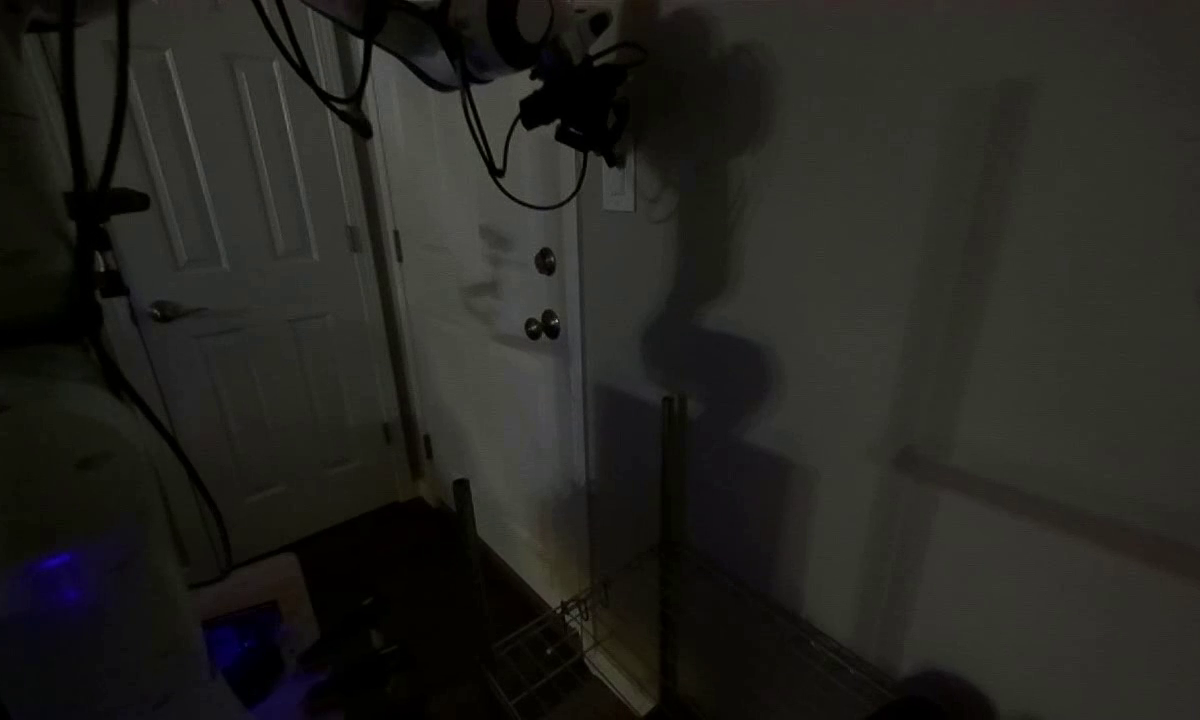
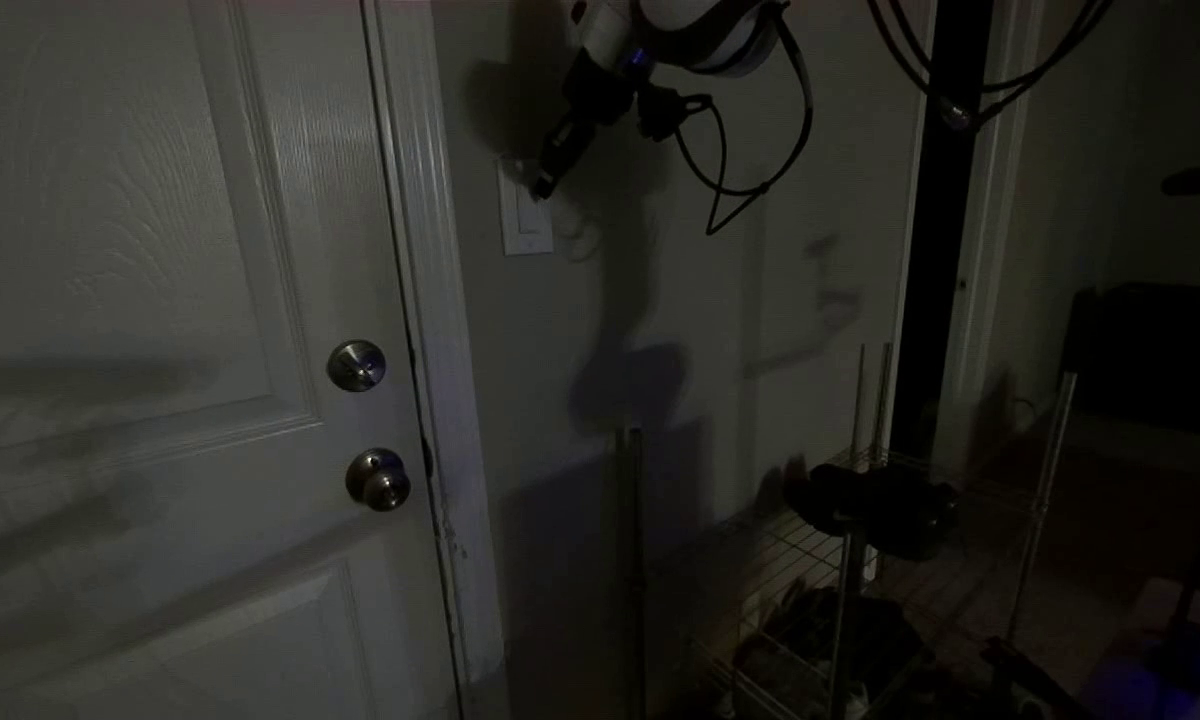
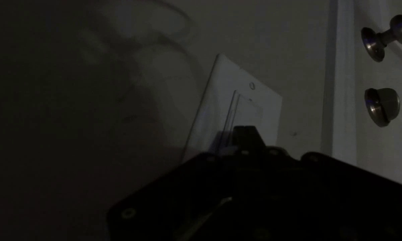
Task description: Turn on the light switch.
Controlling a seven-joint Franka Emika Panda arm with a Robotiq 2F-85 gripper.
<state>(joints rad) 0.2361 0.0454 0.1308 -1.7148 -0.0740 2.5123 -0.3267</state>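
In the dim, my claw (image 3: 244, 129) at the light switch (image 2: 525, 215)

The light switch is a pale upright plate (image 3: 221, 93) on the wall (image 1: 1110, 250), just beside the trim (image 2: 438, 300) of a white door (image 2: 130, 200). Its middle is a flat rocker (image 3: 248, 113), with a small screw head (image 3: 252, 86) beyond one end; which way the rocker is set, I cannot tell.

My claw's two fingers (image 3: 249, 137) are pressed together into one dark tip. In the wrist view that tip covers part of the rocker. In an exterior view it slants down across one side of the plate, and whether it touches or stops just short I cannot make out.

Behind the claw, my arm (image 2: 700, 25) reaches in from above, with black cables (image 2: 809, 95) hanging in loops. A broad shadow (image 1: 705, 240) falls on the wall near the light switch and runs down below it. On the white door, lower than the light switch, sit a round lock (image 2: 356, 366) and, under it, a round knob (image 2: 378, 480); both exterior views show them.

Farther out, in an exterior view, another door (image 1: 190, 160) carries a lever handle (image 1: 167, 311). Low by the wall stands a wire rack (image 2: 1045, 480) with dark things (image 2: 870, 505) on or about it, too dim for me to name.
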